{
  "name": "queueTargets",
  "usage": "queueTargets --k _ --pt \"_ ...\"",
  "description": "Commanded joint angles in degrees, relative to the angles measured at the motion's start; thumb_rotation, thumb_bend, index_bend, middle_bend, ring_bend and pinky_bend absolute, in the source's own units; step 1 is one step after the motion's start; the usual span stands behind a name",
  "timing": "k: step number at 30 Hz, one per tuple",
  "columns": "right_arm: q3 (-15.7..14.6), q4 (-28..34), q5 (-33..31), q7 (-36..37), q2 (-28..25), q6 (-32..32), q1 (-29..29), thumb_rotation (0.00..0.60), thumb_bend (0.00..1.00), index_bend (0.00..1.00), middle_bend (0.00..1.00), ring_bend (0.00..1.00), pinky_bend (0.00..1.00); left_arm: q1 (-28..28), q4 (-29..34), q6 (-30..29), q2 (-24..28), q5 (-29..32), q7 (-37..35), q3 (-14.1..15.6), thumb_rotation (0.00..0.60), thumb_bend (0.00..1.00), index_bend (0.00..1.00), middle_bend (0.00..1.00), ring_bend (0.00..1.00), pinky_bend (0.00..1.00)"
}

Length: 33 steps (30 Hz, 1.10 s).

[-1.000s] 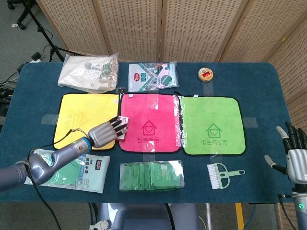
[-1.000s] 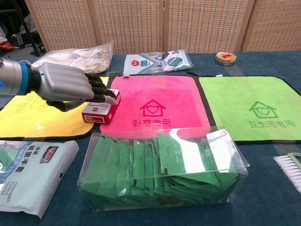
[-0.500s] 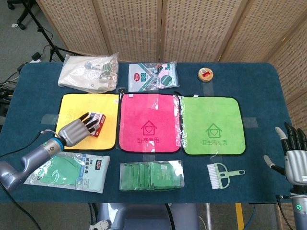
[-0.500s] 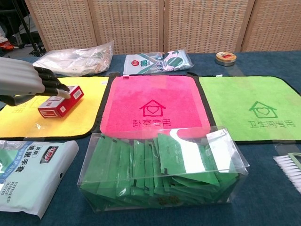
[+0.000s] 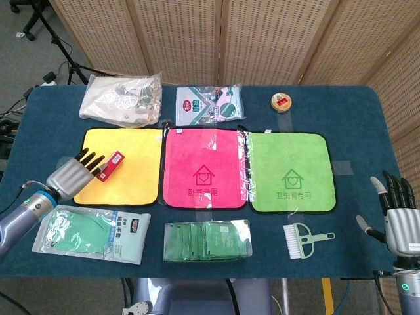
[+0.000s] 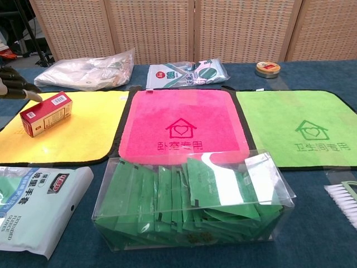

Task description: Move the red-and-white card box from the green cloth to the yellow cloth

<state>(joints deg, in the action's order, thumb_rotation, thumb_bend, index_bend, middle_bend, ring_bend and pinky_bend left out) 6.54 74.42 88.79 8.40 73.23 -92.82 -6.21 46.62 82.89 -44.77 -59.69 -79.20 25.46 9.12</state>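
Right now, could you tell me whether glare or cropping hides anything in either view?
Head view: evenly lit and sharp; left hand and card box show whole. Chest view: the clear bin shows mild sheen, and the frame edge crops the left hand to its fingertips.

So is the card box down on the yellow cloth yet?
On it: the card box lies on the yellow cloth, near its left edge. Left hand sits beside it; whether it still holds, cannot tell.
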Motion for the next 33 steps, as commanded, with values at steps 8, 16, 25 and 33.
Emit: queueTargets --k 8,16,25,33 --pt "-0.78 0.93 1.91 -0.27 -0.46 -1.13 0.24 0.600 0.25 0.09 0.00 0.00 0.00 -6.86 1.13 -15.76 -3.69 -0.46 -15.74 -7.53 0.600 0.48 0.00 0.00 0.00 0.00" --pt "-1.42 2.09 4.02 -0.59 -1.28 -3.40 0.95 0.600 0.25 0.09 0.00 0.00 0.00 -14.72 5.79 -27.60 -5.00 -5.30 -20.67 -6.41 0.600 0.31 0.00 0.00 0.00 0.00" --pt "-2.00 2.97 5.82 -2.95 -1.23 -4.73 1.30 0.600 0.25 0.09 0.00 0.00 0.00 -28.05 3.74 -47.08 -11.82 -12.33 -32.85 -3.59 0.600 0.30 0.00 0.00 0.00 0.00" --pt "-2.15 2.74 5.47 -7.19 -1.42 -3.68 1.33 0.600 0.24 0.09 0.00 0.00 0.00 -33.22 0.42 -49.02 -11.75 -11.56 -22.96 -2.83 0.600 0.31 0.00 0.00 0.00 0.00"
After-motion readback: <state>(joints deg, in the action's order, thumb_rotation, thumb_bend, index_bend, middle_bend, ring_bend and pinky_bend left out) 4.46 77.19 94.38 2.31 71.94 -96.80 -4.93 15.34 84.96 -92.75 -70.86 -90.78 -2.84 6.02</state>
